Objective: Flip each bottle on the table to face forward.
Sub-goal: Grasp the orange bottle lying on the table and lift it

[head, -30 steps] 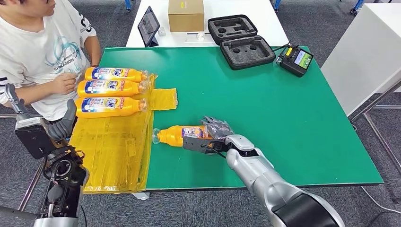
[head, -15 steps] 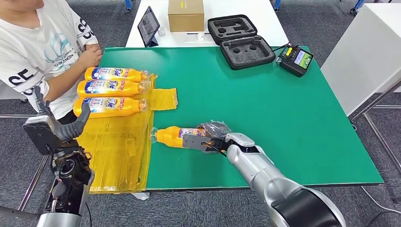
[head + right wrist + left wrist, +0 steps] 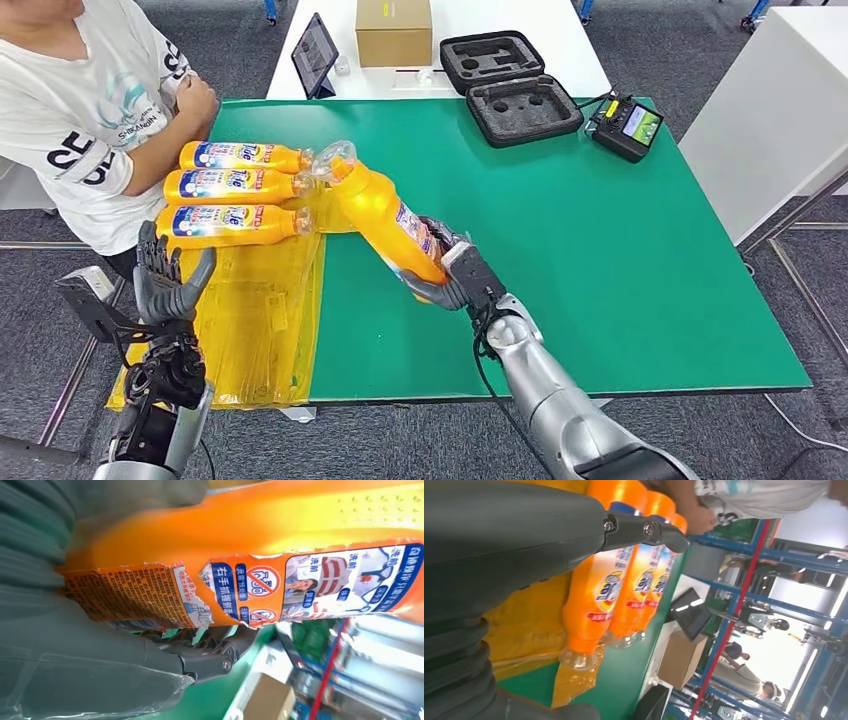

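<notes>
Green table [image 3: 600,250]: right hand [image 3: 455,277] grasps orange bottle [image 3: 385,218], lifted beside yellow sheet [image 3: 245,310] (left hand [image 3: 170,285] released); next, label-up placement.

Chinese warning text "右手抓握" on the held orange bottle's [image 3: 280,555] torn label [image 3: 240,587].

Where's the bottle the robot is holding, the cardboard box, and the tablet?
bottle [image 3: 385,215]: head view, orange body.
cardboard box [image 3: 393,38]: head view, front face.
tablet [image 3: 314,53]: head view, dark screen.
</notes>
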You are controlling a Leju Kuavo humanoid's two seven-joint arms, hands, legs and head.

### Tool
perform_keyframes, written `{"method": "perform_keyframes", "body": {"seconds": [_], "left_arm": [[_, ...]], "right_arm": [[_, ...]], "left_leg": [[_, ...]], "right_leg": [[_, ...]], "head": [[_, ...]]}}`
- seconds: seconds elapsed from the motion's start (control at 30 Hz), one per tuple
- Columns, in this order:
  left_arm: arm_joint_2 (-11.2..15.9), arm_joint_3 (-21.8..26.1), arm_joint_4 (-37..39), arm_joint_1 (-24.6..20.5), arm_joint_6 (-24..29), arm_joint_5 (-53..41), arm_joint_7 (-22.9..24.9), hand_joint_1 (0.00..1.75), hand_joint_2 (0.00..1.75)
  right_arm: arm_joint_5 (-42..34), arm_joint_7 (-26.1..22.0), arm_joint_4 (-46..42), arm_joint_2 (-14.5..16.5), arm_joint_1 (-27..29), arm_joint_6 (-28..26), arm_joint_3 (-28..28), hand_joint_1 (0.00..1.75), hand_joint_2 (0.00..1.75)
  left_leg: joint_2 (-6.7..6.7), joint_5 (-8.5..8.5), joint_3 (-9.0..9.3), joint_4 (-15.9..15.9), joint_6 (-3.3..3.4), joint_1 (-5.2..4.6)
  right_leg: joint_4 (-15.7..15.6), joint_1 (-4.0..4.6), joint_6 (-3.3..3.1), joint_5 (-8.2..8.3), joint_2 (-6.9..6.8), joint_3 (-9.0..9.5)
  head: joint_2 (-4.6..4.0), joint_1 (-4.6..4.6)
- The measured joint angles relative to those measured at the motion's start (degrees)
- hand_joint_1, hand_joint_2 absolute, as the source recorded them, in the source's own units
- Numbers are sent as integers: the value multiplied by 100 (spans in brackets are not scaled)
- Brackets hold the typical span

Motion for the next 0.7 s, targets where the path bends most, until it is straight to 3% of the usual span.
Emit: {"method": "perform_keyframes", "body": {"seconds": [0.17,0.3,0.5,0.7], "left_arm": [[0,1,-6,156,-99,257,130,0,175],[0,-1,-79,244,-248,379,254,0,175],[-20,-277,-199,315,-988,537,794,0,175],[-52,-502,-251,341,-1145,533,904,0,175]], "right_arm": [[-658,-5,-814,-8,434,-530,-25,175,175],[-796,-5,-1146,-10,593,-655,-21,175,175],[-854,-5,-1054,-2,634,-597,65,175,175],[-838,-5,-887,20,625,-541,155,175,175]], "left_leg": [[0,0,-3,0,0,-2],[0,-1,-3,0,0,-2],[0,0,-6,-1,0,-1],[0,0,-6,0,0,-2]], "right_leg": [[0,0,0,0,0,-4],[0,0,0,0,1,-7],[0,1,0,0,0,-7],[0,0,0,0,-1,-8]], "head": [[0,0],[0,0],[0,1],[0,-1]]}}
